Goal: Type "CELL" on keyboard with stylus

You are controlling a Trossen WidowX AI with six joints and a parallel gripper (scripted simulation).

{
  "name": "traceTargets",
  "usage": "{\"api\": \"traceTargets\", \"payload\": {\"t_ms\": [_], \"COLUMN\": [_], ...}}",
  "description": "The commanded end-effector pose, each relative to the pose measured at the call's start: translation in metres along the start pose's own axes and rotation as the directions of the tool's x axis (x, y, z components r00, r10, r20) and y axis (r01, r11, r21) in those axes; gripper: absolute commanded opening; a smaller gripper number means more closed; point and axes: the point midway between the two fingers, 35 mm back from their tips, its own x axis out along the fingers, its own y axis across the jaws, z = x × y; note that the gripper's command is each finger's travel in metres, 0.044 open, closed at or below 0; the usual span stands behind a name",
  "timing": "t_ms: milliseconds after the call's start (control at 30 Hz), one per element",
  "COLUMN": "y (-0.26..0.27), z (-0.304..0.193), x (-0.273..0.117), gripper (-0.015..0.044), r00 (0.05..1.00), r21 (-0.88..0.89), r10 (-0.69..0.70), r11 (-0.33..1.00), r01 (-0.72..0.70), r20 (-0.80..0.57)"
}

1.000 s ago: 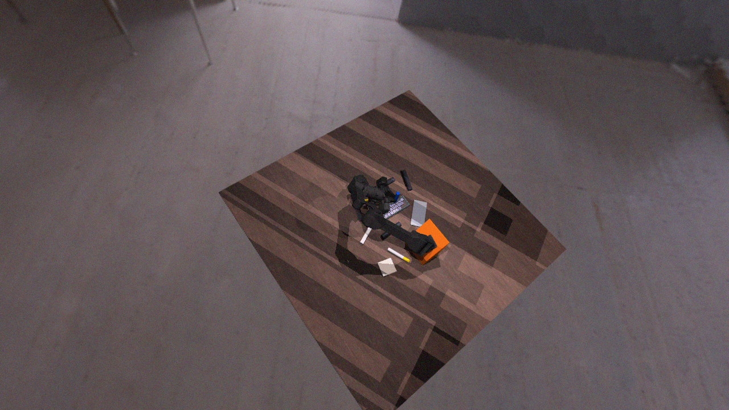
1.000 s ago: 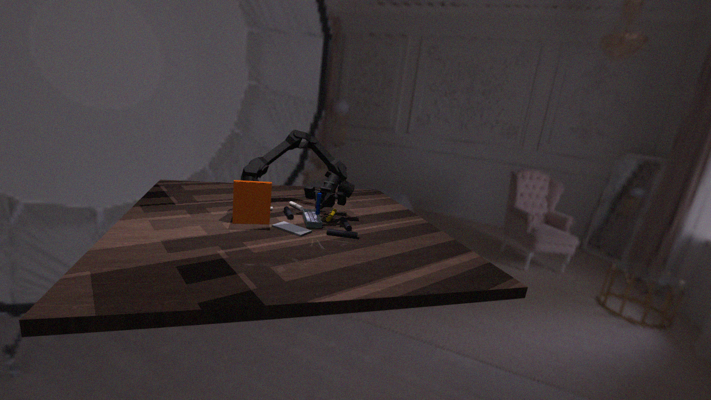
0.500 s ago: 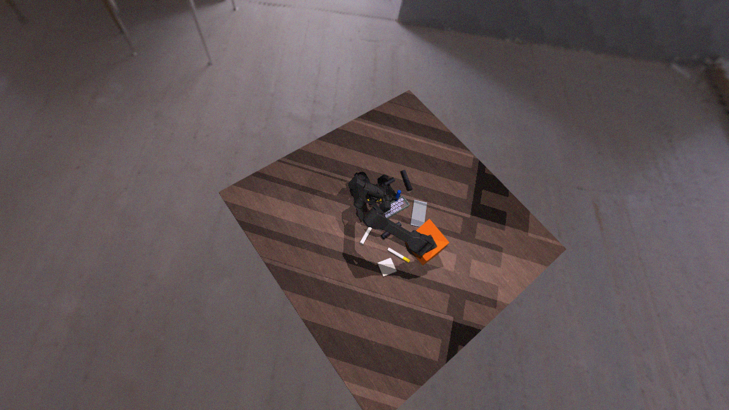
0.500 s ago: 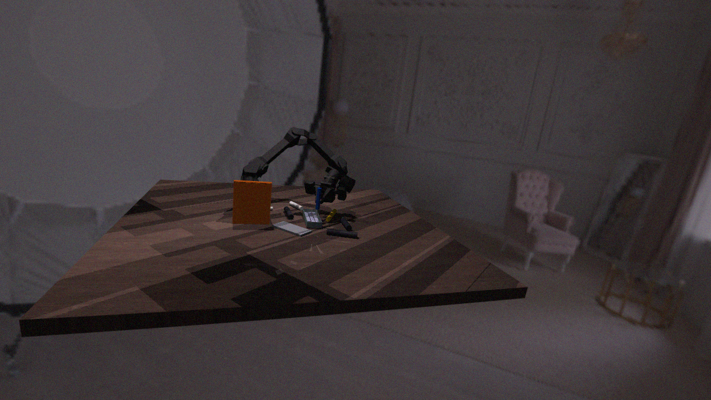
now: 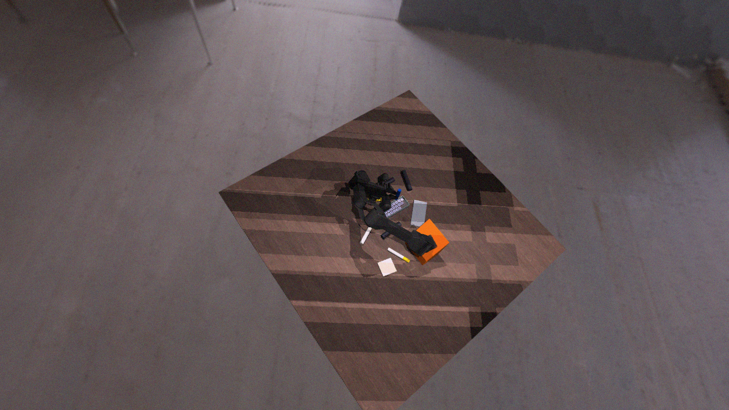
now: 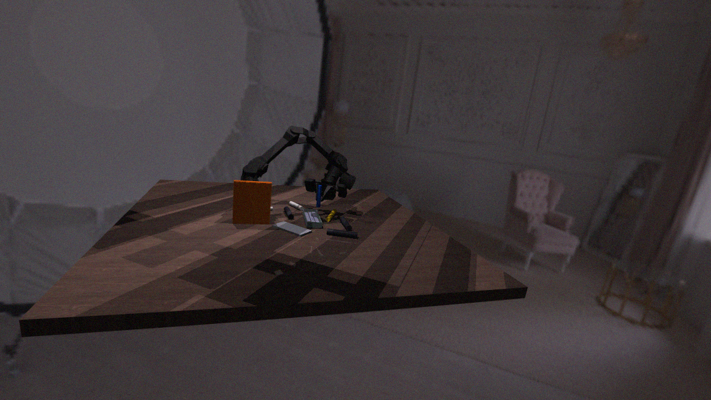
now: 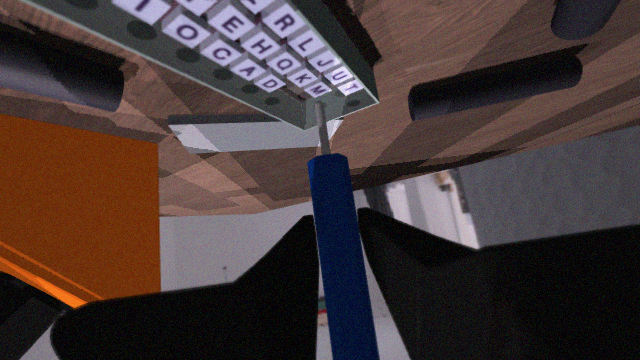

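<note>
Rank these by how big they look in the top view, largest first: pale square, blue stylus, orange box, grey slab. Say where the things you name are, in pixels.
1. Orange box (image 5: 432, 229) (image 6: 251, 202) (image 7: 100, 200), partly covered by the arm
2. Grey slab (image 5: 418, 212) (image 6: 293, 228) (image 7: 250, 136)
3. Pale square (image 5: 386, 267)
4. Blue stylus (image 5: 398, 193) (image 6: 318, 195) (image 7: 340, 250), only its visible part

The black arm (image 5: 360, 196) (image 6: 274, 148) is raised in a high bend over the desk (image 5: 351, 336) (image 6: 164, 283), its wrist (image 5: 385, 184) (image 6: 337, 161) angled downward. The fingers (image 5: 398, 193) (image 6: 319, 194) are closed on the stylus, which is gripped between both tips.
</note>
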Motion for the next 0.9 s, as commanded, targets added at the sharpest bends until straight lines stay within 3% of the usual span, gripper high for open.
{"api": "traceTargets", "payload": {"t_ms": [0, 233, 333, 867], "y": [0.0005, 0.0006, 0.0007, 0.0007], "z": [0.0117, 0.0123, 0.0148, 0.0173], "x": [0.0065, 0.0068, 0.0084, 0.0099], "gripper": [0.0, 0.0, 0.0079, 0.0081], "r00": [1.0, 1.0, 1.0, 1.0], "r21": [-0.008, -0.008, -0.008, -0.008], "r10": [0.002, 0.002, 0.002, 0.002], "r11": [1.0, 1.0, 1.0, 1.0], "r01": [-0.002, -0.002, -0.002, -0.002], "r20": [-0.004, -0.004, -0.004, -0.004]}}
